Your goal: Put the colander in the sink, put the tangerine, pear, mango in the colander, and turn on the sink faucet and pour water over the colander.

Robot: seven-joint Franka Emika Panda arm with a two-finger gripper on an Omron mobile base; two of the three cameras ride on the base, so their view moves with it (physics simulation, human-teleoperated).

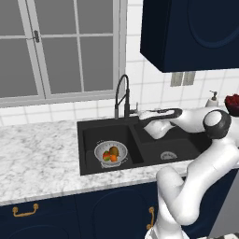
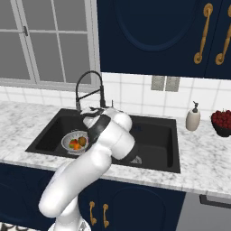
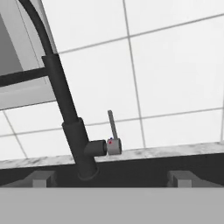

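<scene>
The silver colander point(image 1: 110, 152) point(image 2: 75, 141) sits in the left basin of the black sink point(image 1: 151, 148) point(image 2: 153, 140). In it lie the mango point(image 1: 106, 155) point(image 2: 73, 143), the tangerine point(image 1: 113, 158) point(image 2: 77, 147) and the pear point(image 1: 114, 150) point(image 2: 82, 141). The black gooseneck faucet point(image 1: 122, 95) point(image 2: 89, 86) point(image 3: 72, 127) rises behind the divider. Its grey lever point(image 3: 113, 129) stands upright. My gripper point(image 1: 139, 112) point(image 3: 111, 179) is open, level with the faucet base and just short of the lever, fingertips point(image 3: 41, 178) wide apart. No water stream is in view.
A pale soap pump bottle point(image 1: 213, 99) point(image 2: 193, 118) and a dark bowl of red fruit point(image 1: 232, 103) point(image 2: 222, 121) stand on the marble right of the sink. The tiled wall is close behind the faucet. A navy cabinet point(image 1: 191, 32) hangs overhead.
</scene>
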